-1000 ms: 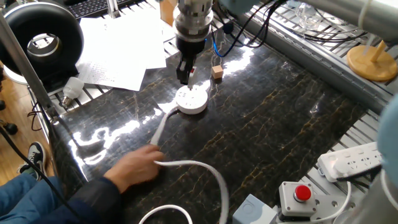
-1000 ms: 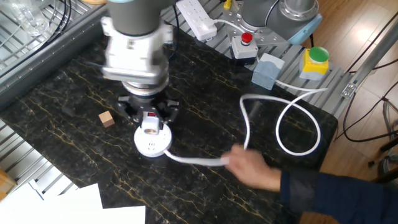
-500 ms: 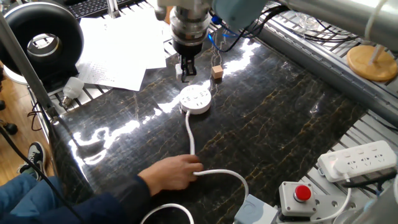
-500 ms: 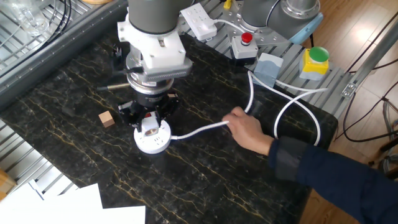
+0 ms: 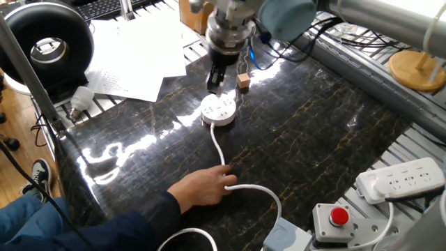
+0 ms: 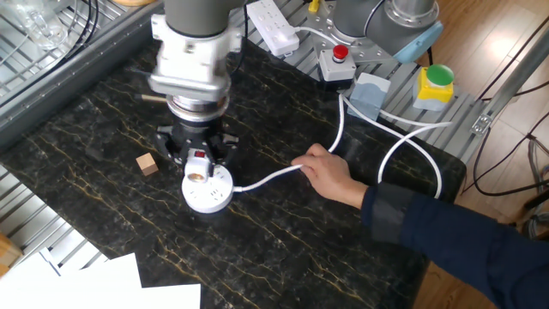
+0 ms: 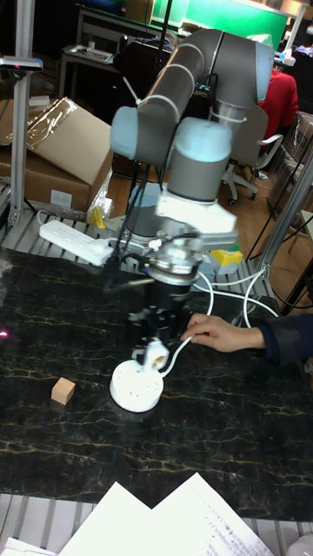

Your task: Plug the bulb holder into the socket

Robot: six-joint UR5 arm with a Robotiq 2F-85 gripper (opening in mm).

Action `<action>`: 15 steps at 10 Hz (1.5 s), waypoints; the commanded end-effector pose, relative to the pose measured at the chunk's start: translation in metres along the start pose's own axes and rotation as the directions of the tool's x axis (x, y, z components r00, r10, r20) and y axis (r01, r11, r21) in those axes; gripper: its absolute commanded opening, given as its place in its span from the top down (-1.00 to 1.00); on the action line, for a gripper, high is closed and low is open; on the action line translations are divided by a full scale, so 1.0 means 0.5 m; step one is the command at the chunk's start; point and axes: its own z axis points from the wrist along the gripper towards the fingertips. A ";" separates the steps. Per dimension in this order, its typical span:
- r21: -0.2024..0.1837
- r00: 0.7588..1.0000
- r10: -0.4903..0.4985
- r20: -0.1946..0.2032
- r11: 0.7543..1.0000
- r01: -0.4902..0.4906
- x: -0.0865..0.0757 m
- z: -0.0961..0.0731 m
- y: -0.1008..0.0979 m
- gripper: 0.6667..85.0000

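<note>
The socket [image 6: 209, 193] is a round white puck lying on the dark marble table, also seen at socket [image 5: 218, 110] and socket [image 7: 136, 387]. My gripper [image 6: 196, 158] is shut on the bulb holder [image 6: 198, 166], a small white piece with a red switch. The holder [image 7: 157, 354] hangs tilted over the socket's far edge; I cannot tell whether it touches. In one fixed view the gripper [image 5: 215, 80] hides the holder. A person's hand [image 6: 327, 172] holds the socket's white cable [image 6: 268, 179].
A small tan cube [image 6: 147, 163] lies left of the socket. A white power strip [image 5: 401, 178], a red stop button [image 5: 339, 217] and a yellow box [image 6: 435, 82] sit past the table edge. Papers [image 5: 132, 56] and a light bulb [image 5: 82, 97] lie at the other end.
My wrist has barely moved above the socket, still holding the bulb holder. The person's hand moved with the cable and swung it round. The socket shifted only slightly.
</note>
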 end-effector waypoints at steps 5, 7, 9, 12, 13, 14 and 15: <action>-0.060 0.890 0.447 -0.086 0.890 -0.453 0.047 0.002 0.029 0.98; -0.053 0.869 0.486 -0.093 0.869 -0.492 0.048 0.007 0.035 0.98; -0.045 0.861 0.502 -0.087 0.861 -0.506 0.044 0.013 0.030 0.98; -0.056 0.853 0.517 -0.077 0.852 -0.521 0.034 0.022 0.030 0.98; -0.057 0.851 0.520 -0.077 0.850 -0.524 0.033 0.023 0.031 0.98; -0.054 0.851 0.519 -0.075 0.850 -0.524 0.033 0.023 0.029 0.98; -0.054 0.852 0.518 -0.073 0.851 -0.522 0.032 0.025 0.028 0.98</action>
